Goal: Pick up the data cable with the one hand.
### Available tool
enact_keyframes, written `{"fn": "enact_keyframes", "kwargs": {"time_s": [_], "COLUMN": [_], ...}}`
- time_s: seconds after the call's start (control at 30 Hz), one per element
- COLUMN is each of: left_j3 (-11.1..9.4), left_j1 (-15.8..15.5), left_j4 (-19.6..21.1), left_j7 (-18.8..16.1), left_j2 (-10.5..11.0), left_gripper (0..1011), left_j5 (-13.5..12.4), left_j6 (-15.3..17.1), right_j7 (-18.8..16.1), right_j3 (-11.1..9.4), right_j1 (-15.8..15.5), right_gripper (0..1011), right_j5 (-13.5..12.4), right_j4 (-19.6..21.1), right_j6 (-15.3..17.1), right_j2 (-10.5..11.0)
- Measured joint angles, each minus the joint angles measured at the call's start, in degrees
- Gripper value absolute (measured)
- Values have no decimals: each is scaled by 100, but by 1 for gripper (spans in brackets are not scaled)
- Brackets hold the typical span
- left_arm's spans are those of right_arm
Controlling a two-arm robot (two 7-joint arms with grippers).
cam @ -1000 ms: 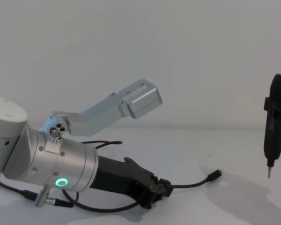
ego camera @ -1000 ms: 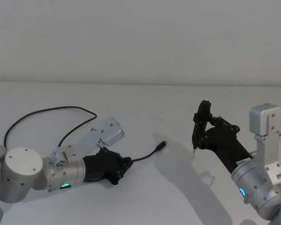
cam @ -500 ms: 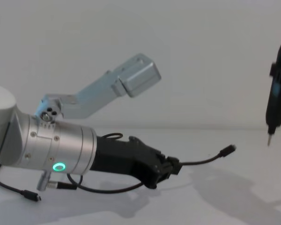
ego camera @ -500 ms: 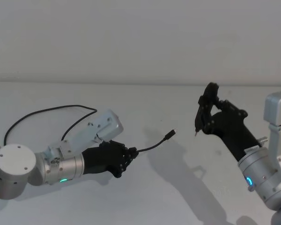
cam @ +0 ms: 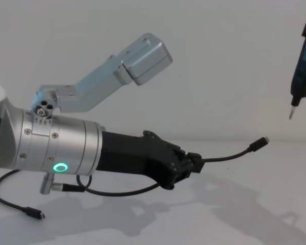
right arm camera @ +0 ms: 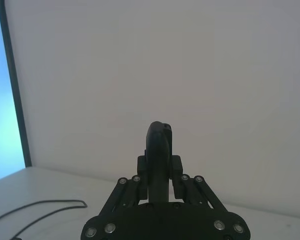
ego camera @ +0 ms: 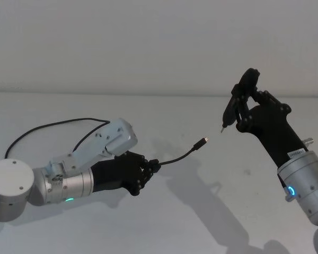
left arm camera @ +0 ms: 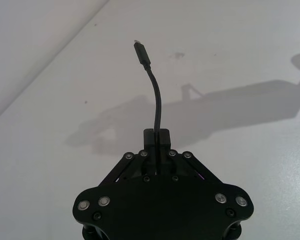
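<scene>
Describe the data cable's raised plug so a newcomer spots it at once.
On the white table, follow the silver left arm to the left gripper, shut on the data cable. A short stretch arcs forward to the plug, held in the air; the other plug lies on the table.

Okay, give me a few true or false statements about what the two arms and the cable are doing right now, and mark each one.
1. The left end effector is shut on the data cable. True.
2. The cable's front plug rests on the table. False: it is held in the air, above the table.
3. The right end effector grips a slim black tool with its tip pointing down. True.
4. The tool's tip touches the plug. False: there is a gap between them.
</scene>
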State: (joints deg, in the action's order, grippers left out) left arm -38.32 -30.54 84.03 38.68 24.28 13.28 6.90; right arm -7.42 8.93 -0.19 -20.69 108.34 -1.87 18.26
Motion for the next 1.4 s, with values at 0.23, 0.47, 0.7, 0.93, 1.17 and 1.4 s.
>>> {"fn": "enact_keyframes", "kwargs": {"time_s": [0.23, 0.47, 0.7, 0.93, 1.17, 1.4], "left_j3": [14, 21, 26, 31, 31, 31], "left_j1": [4, 6, 10, 12, 12, 12], "left_j4": [42, 72, 90, 97, 100, 104], "left_j7": [21, 34, 42, 46, 50, 51], "left_j2": [21, 32, 39, 42, 46, 48], "left_gripper": [48, 49, 48, 48, 49, 48], "left_j5": [22, 37, 45, 49, 54, 54], "left_j6": [-48, -81, -100, -109, -113, -118], "right_j7": [-88, -178, -255, -310, -349, -372], "right_j3": [-37, -70, -85, -97, -106, -114], "right_j1": [8, 34, 87, 136, 169, 198], "right_gripper": [275, 274, 275, 275, 275, 275], "right_j5": [-156, -320, -406, -439, -441, -434], "right_j4": [14, -70, -161, -261, -359, -469], "right_j6": [29, 65, 75, 82, 79, 76], "right_j2": [-68, -165, -235, -293, -338, -377]}}
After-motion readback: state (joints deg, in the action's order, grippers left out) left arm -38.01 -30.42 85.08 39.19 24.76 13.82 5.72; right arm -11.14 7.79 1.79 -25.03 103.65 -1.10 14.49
